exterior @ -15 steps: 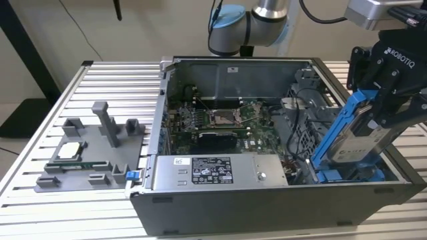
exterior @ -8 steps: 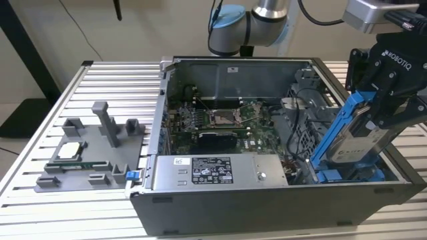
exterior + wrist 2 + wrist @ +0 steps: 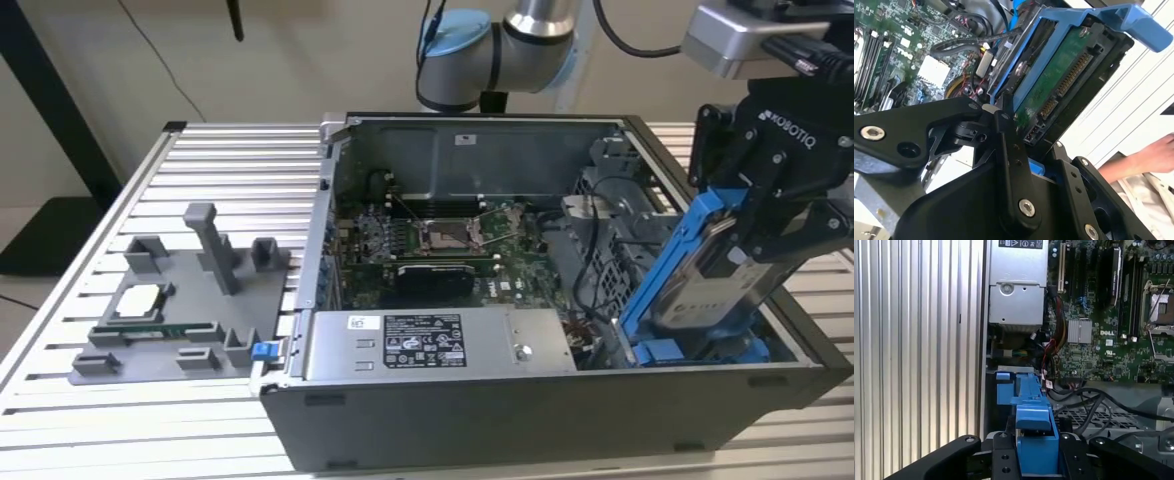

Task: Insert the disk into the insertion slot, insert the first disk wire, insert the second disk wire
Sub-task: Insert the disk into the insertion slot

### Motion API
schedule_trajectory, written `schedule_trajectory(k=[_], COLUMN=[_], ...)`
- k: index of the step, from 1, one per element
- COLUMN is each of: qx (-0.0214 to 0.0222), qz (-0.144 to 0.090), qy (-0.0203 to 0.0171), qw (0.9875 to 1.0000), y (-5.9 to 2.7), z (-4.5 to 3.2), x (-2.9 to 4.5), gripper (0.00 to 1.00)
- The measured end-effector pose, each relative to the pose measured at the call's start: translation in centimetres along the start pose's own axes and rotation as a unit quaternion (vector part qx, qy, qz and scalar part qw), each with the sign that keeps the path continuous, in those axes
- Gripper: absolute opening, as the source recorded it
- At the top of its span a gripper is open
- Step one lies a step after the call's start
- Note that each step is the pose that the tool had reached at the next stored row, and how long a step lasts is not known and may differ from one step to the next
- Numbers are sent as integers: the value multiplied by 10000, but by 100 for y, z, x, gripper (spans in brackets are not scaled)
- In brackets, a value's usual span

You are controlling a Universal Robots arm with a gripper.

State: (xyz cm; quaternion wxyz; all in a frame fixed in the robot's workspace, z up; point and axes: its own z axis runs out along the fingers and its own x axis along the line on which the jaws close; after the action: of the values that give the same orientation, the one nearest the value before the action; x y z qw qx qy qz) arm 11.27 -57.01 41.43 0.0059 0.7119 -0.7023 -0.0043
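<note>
one disk (image 3: 703,293), one power-supply box (image 3: 427,343)

A robotics lab: robot arm (image 3: 487,55) above slatted aluminium bench (image 3: 227,170)

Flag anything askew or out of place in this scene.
The disk leans steeply, clamped in the end effector, with its lower end down inside the computer case rather than lying flat. In the second wrist view, a person's hand shows beyond the disk.

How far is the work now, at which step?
Nothing is finished yet. In hand: the pincer grips the disk, tilted, its lower end near the slot, not seated. Left: seating it and the wiring; its connector is bare in the second wrist view.
</note>
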Motion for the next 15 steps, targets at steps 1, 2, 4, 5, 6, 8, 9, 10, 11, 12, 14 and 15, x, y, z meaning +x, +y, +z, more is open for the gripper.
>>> schedule_trajectory(k=[1, 2, 4, 5, 6, 8, 9, 10, 11, 12, 14, 15], qx=[0, 0, 1, 1, 1, 0, 0, 0, 0, 1, 1, 1], qz=[0, 0, -1, -1, 0, 0, -1, -1, -1, -1, -1, -1], qy=[-1, -1, -3, -3, -3, -6, -8, -9, -10, -13, -19, -23], qw=[10000, 10000, 10000, 10000, 10000, 10000, 10000, 10000, 10000, 10000, 10000, 10000], y=[-2, -3, -9, -10, -11, -12, -13, -13, -14, -14, -15, -15], z=[14, 28, 65, 82, 98, 124, 140, 156, 170, 181, 194, 200], x=[-1, -1, -2, -3, -5, -10, -11, -14, -18, -21, -29, -33], gripper=[0, 0, 0, 0, 0, 0, 0, 0, 0, 0, 0, 0])
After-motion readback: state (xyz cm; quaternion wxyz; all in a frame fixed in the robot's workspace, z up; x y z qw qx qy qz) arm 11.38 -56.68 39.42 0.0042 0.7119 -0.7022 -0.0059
